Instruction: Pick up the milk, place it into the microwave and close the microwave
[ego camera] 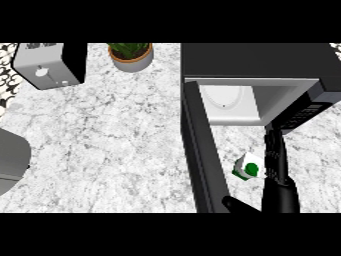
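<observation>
Milk carton (248, 167) sits on the marble counter (114, 140), just to the left of my right hand's fingers (276, 150) and apparently touching them or nearly so. It is white with a green spot and leans a little. My right hand (278, 175) reaches forward with the fingers stretched out straight along the carton's right side and the thumb (236, 202) splayed off low to the left, so nothing is curled round the carton; I judge the grasp not yet made.

Ahead of my fingertips the microwave (276, 65) stands with its cavity (236, 102) showing pale and bare, and its door (202, 160) swung open towards me, running down just left of the carton. So the carton lies between the open door and my fingers.

As I read it, every step remains: close round the carton, lift it, carry it forward past my fingertips into the cavity, let go, then swing the door shut. My left hand shows nowhere. Far to the left of my fingers stand a toaster (47, 65) and a potted plant (131, 55).
</observation>
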You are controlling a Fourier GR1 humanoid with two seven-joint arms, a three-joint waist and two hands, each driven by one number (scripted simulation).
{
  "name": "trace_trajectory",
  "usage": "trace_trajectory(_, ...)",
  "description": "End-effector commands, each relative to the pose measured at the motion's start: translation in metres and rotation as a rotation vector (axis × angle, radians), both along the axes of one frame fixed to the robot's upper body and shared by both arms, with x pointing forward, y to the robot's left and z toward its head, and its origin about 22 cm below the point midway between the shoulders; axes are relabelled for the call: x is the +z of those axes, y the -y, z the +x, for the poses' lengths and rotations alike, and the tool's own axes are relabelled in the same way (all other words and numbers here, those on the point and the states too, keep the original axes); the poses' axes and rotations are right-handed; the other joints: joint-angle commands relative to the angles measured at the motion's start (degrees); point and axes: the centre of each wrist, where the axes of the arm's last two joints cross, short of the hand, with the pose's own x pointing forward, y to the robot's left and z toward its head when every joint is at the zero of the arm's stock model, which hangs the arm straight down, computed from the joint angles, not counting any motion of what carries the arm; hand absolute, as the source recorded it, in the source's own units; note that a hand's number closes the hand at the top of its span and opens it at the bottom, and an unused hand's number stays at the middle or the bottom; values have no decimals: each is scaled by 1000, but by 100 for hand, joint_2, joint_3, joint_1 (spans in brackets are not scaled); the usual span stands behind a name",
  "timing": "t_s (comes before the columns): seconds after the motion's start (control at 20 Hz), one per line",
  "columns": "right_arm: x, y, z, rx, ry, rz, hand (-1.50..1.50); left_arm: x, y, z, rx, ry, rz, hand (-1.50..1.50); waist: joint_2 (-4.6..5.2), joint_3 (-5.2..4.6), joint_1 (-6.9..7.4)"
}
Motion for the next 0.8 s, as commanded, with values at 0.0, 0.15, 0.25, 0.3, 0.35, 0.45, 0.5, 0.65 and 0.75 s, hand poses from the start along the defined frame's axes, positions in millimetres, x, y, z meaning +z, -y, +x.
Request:
trace_trajectory(0.0,-42,17,-9,-71,-51,-48,-150,11,12,-11,-19,28,-10,-150,23,16,-3)
trace_trajectory(0.15,-48,35,-2,-67,-64,-31,-150,12,-4,-15,-30,41,-20,-150,23,13,5)
trace_trajectory(0.25,-72,43,-6,-93,-84,-52,-150,8,-12,-9,-11,36,-8,-150,28,15,1)
trace_trajectory(0.3,-75,62,-10,-95,-72,-35,-150,8,-1,-13,-14,20,-14,-150,25,17,-8)
trace_trajectory(0.35,-73,53,-30,-88,-80,-43,-150,10,-8,-11,-20,33,-13,-150,20,13,-32)
trace_trajectory(0.45,-89,50,-4,-88,-76,-38,-150,6,-6,-14,-21,39,-14,-150,25,13,-1)
trace_trajectory(0.5,-92,68,-7,-85,-83,-22,-150,11,0,-20,-12,42,-27,-150,22,14,10)
trace_trajectory(0.65,-111,79,-13,-75,-84,-21,-150,15,-11,-17,-6,33,-21,-150,26,14,-10)
trace_trajectory(0.75,-118,80,-14,-49,-77,-7,-150,10,-11,-20,-5,41,-26,-150,23,13,-1)
